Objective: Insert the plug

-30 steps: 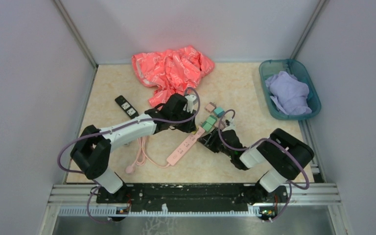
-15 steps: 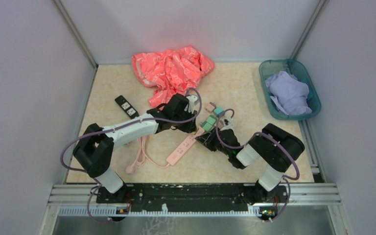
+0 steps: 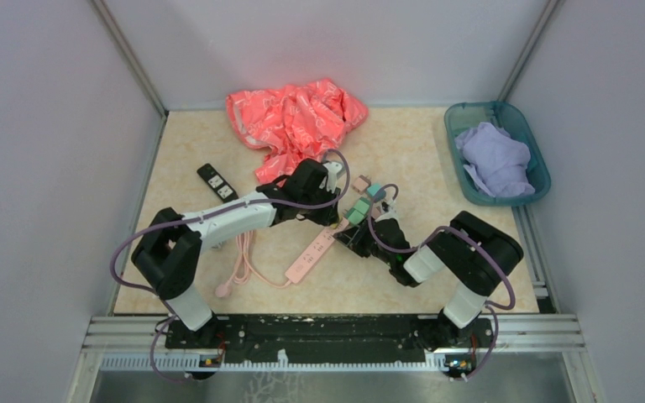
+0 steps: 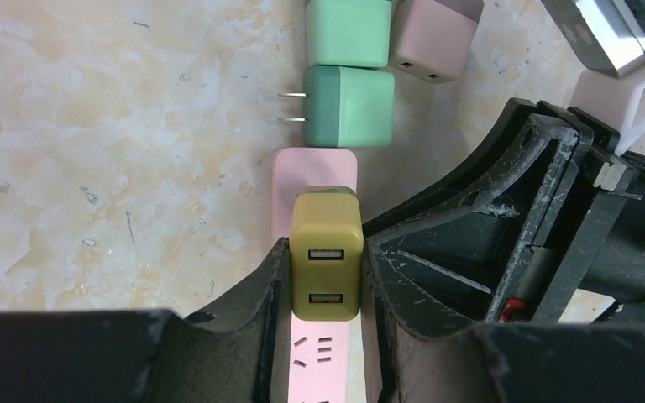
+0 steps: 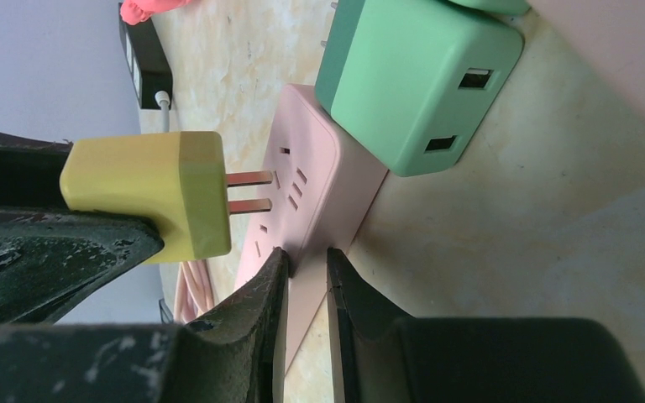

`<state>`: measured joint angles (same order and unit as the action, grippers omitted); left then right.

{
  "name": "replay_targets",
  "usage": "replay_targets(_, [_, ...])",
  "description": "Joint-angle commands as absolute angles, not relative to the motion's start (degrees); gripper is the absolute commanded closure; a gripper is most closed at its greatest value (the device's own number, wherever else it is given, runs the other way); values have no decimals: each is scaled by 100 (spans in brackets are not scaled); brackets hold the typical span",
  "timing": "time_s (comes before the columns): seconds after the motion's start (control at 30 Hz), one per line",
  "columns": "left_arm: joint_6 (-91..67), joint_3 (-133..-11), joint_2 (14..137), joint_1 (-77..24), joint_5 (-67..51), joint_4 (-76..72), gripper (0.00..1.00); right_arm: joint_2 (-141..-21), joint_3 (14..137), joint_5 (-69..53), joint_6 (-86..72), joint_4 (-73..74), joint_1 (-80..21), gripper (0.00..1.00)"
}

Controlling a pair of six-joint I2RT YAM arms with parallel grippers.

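**Plug poised over the strip.** While the right claw [image 5: 302, 277] pinched the edge of the pink power strip [image 5: 336, 159], nearly shut, to stop it sliding, the left claw [image 4: 326, 290] clasped the yellow plug [image 5: 147, 197] by its sides.
The prongs met the strip's end slots but were not seated, with a green charger [image 4: 348, 105] at the plug's twelve o'clock on the counter [image 3: 420, 151]. Since a second earlier, the right arm had drawn inward and its claw had narrowed onto the strip.

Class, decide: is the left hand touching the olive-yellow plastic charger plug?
Touching. The left wrist view shows the left hand, its fingers pressed against both sides of the olive-yellow plastic charger plug, no gap.
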<state>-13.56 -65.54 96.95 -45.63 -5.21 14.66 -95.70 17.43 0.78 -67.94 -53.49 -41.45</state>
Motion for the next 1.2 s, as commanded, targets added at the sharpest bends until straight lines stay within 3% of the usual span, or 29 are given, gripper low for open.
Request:
replay_targets(0.0, [-1210,-6789,9796,-4609,-432,1483,100,-9756,1810,333,-6434,-4546,-4135,87])
replay_targets(0.87, [-1029,-7164,10230,-4932,125,2024,100,-9875,1686,117,-6415,-5130,-4133,87])
replay_targets(1.17, [-1022,-7280,10540,-5108,601,2368,100,-9520,1542,291,-6342,-5081,-4129,78])
